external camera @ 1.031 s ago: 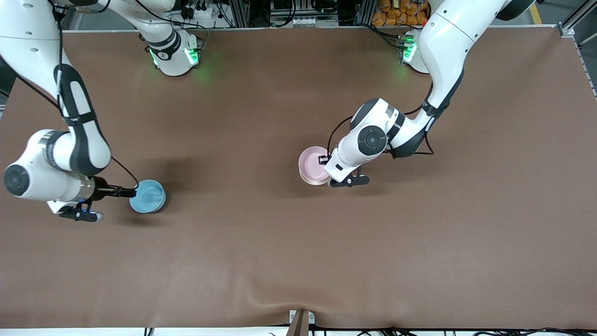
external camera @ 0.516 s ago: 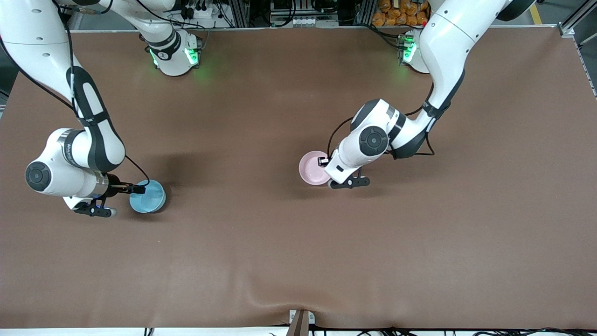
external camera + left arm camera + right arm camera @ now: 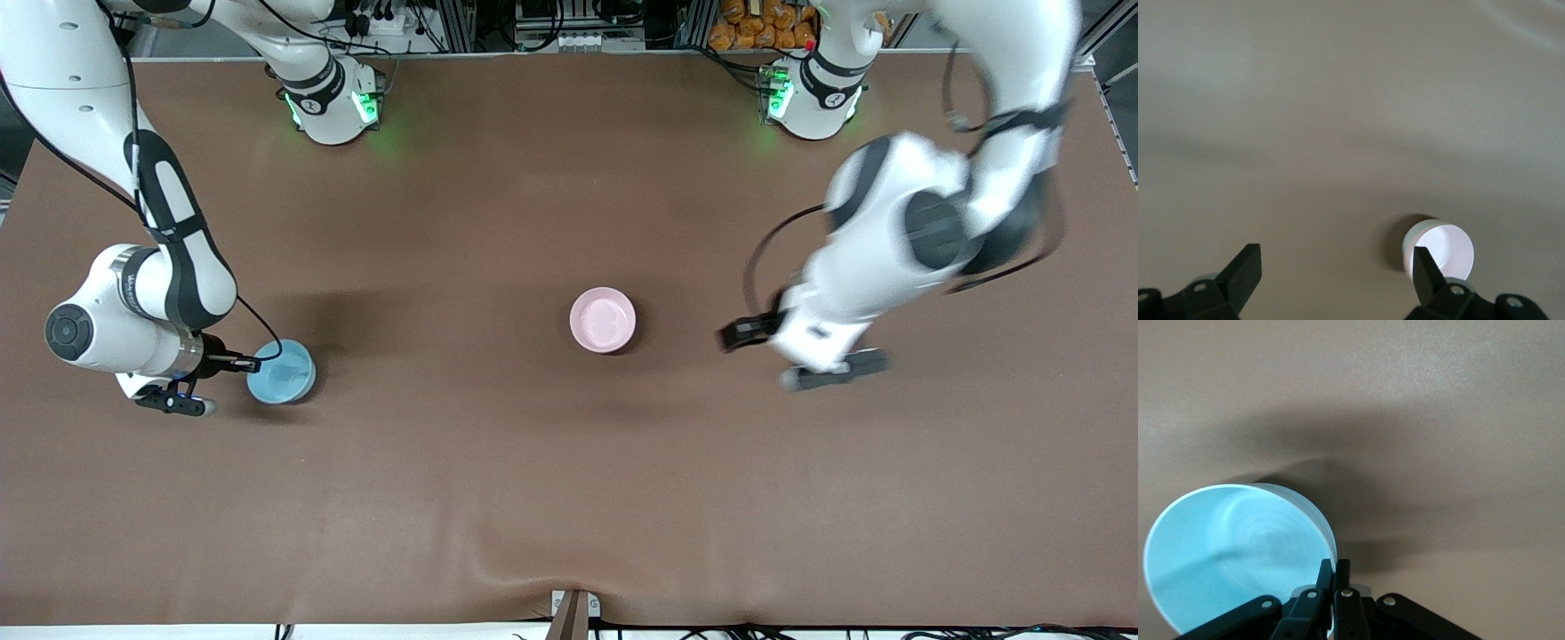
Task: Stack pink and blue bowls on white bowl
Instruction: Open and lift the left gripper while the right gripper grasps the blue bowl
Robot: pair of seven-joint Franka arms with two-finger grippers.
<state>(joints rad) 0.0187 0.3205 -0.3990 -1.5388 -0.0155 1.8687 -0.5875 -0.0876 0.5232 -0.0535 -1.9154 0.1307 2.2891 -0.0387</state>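
Glossy pink bowl (image 3: 603, 319) (upright), blue bowl (image 3: 282, 373) — right claw (image 3: 1333, 572) pinching rim

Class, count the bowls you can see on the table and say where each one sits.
2: a pink bowl mid-table, and a blue bowl toward the right arm's end, gripped at its rim by the right claw. A white bowl may be hidden under the pink.

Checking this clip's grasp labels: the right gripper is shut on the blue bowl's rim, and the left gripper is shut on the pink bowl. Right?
Not quite. The left gripper is open and holds nothing; the left wrist view shows its fingers spread, apart from the pink bowl. The right gripper is shut on the blue bowl rim, as the right wrist view shows.
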